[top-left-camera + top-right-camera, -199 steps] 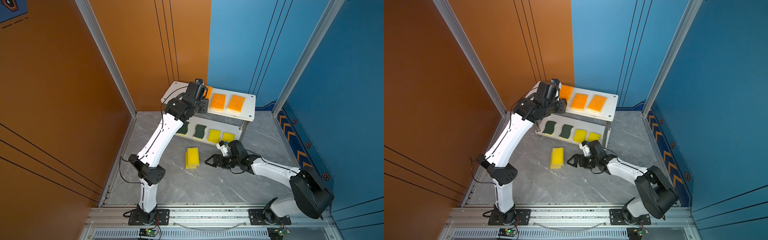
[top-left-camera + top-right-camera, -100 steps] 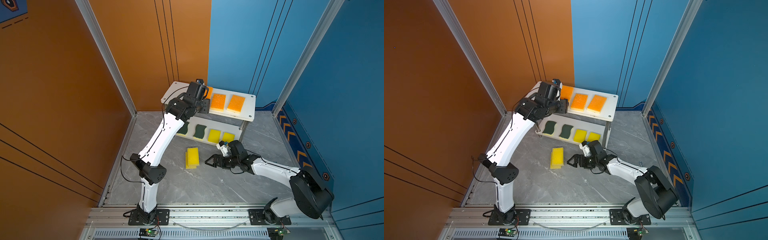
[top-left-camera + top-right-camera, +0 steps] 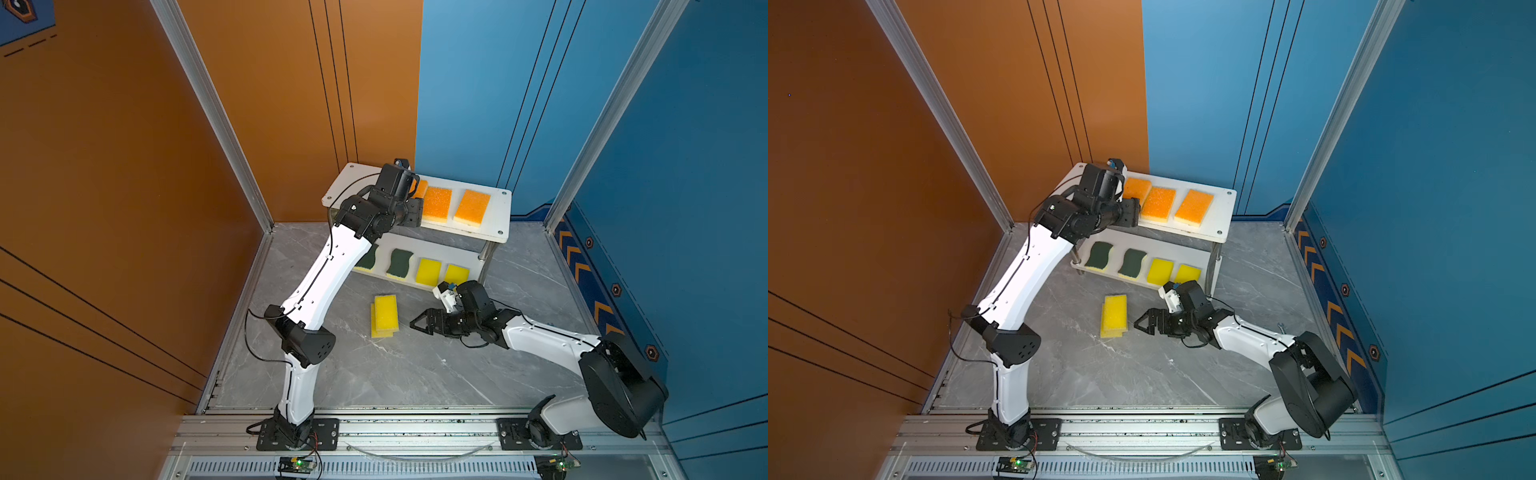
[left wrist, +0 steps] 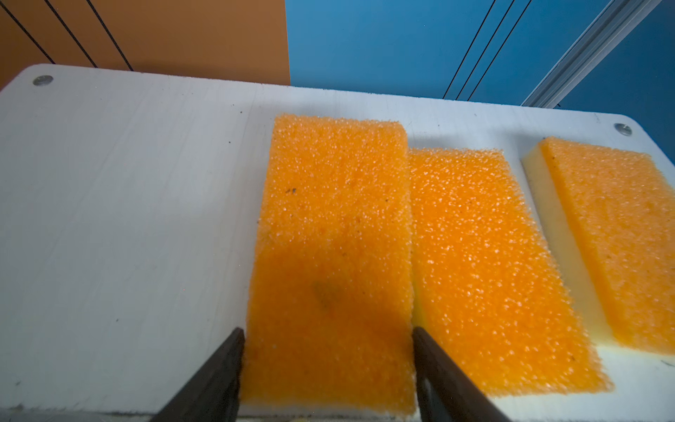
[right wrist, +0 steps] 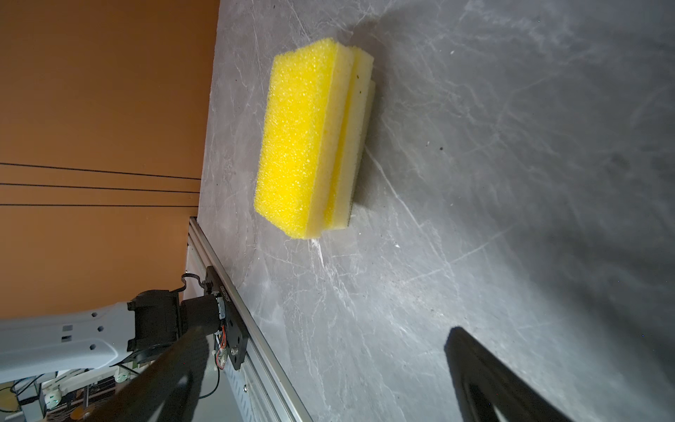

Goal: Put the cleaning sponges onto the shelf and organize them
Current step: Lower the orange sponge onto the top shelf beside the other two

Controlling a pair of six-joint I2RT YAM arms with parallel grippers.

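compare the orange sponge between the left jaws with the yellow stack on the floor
The orange sponge lies single on the shelf's top board, the left gripper's jaws flanking it. The yellow stack is several sponges piled slightly offset on the grey floor, with the open right gripper short of it. Both are rectangular foam.

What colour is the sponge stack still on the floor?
Yellow sponge stack, with paler sides; clearest in the right wrist view.

The left arm stretches up and forward, its end effector (image 4: 327,350) slightly parted; the right end effector (image 3: 417,323), held low, gapes wide.
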